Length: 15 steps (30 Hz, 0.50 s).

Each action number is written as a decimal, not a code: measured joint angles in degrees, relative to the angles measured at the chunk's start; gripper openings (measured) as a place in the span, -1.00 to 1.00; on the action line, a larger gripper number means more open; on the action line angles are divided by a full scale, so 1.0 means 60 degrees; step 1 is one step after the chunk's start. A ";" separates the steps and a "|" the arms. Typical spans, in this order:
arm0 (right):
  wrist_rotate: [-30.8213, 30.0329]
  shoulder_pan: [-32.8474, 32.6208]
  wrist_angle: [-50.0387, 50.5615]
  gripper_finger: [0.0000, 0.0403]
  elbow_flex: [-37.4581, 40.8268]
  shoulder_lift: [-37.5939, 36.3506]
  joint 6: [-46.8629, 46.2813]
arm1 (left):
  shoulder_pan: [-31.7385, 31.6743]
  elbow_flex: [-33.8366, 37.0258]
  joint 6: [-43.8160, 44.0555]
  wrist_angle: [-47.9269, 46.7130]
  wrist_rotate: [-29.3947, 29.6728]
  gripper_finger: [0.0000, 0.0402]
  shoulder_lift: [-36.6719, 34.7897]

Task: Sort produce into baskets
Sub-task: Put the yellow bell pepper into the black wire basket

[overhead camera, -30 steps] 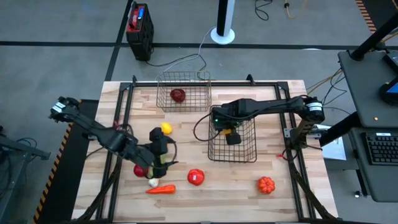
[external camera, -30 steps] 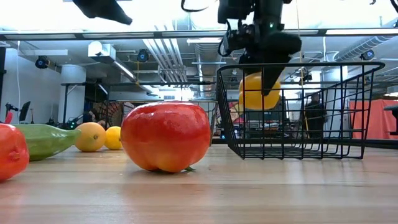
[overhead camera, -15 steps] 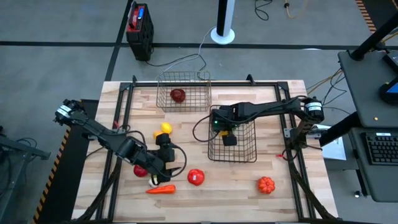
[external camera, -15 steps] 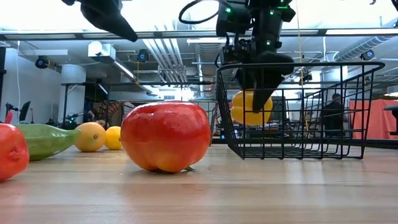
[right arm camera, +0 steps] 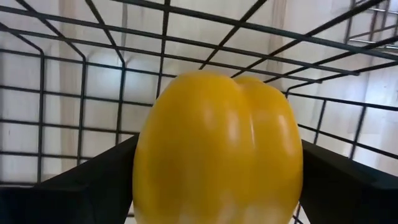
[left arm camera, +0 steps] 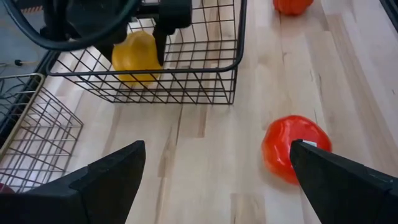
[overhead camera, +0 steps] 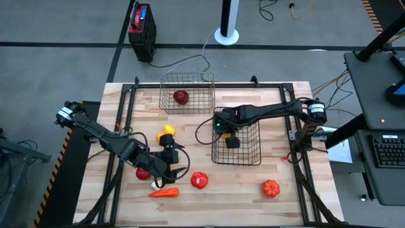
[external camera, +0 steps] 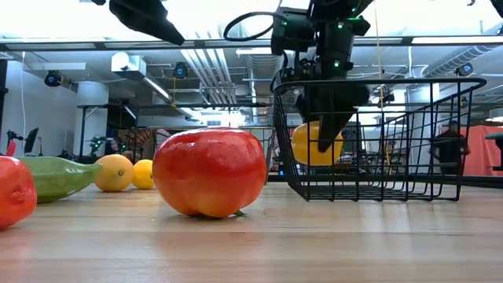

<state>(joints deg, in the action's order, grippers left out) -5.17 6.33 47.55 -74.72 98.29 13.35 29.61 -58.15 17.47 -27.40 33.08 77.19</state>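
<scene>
Low view | I'm lowering the yellow pepper (external camera: 314,143) into the near basket (external camera: 377,185) | right gripper (external camera: 328,130) pinching it | left gripper (left arm camera: 214,171) spread wide | next: let go

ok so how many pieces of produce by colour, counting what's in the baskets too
red: 3 (apple, tomato, red piece)
orange: 3 (carrot, orange, pumpkin)
yellow: 2 (lemon, pepper)
green: 1 (cucumber)
white: 1 (garlic)
total: 10
</scene>
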 joint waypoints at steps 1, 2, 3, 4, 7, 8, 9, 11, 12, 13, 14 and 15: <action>0.0000 -0.0001 -0.0031 0.76 0.0000 0.0035 -0.0045 | 0.0000 0.0000 0.0000 0.0007 0.0000 0.89 0.0000; -0.0022 0.0000 -0.0041 0.77 0.0000 0.0088 -0.0080 | 0.0000 0.0000 0.0000 0.0015 0.0000 0.89 0.0000; -0.0102 -0.0004 -0.0050 0.78 0.0000 0.0169 -0.0095 | 0.0000 0.0000 -0.0004 0.0034 0.0000 0.89 0.0000; -0.0144 -0.0004 -0.0054 0.79 0.0000 0.0203 -0.0114 | -0.0004 0.0000 -0.0004 0.0068 0.0000 0.89 0.0000; -0.0142 0.0011 -0.0072 0.80 0.0007 0.0209 -0.0224 | -0.0007 0.0000 -0.0004 0.0096 0.0000 0.89 0.0000; -0.0142 0.0011 -0.0095 0.80 0.0004 0.0196 -0.0227 | -0.0007 0.0000 -0.0004 0.0097 0.0000 0.89 0.0000; -0.0142 0.0014 -0.0101 0.81 0.0004 0.0187 -0.0275 | -0.0007 0.0000 -0.0004 0.0091 0.0000 0.89 0.0000; -0.0142 0.0034 -0.0090 0.81 0.0004 0.0171 -0.0352 | -0.0011 0.0000 -0.0002 0.0106 0.0000 0.89 0.0000; -0.0140 0.0035 -0.0096 0.81 0.0004 0.0157 -0.0424 | -0.0011 0.0000 0.0000 0.0106 0.0000 0.89 0.0000; -0.0141 0.0034 -0.0092 0.81 0.0004 0.0143 -0.0575 | -0.0011 0.0000 0.0003 0.0112 -0.0003 0.89 0.0000; -0.0142 0.0034 -0.0093 0.81 0.0004 0.0140 -0.0674 | -0.0013 0.0000 0.0014 0.0115 -0.0001 0.89 0.0000; -0.0140 0.0033 -0.0092 0.81 0.0004 0.0141 -0.0709 | -0.0015 0.0000 0.0018 0.0126 0.0000 0.89 0.0000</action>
<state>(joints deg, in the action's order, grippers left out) -6.01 6.53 47.00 -74.70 99.14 9.10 29.52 -58.15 17.58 -26.64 33.08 77.19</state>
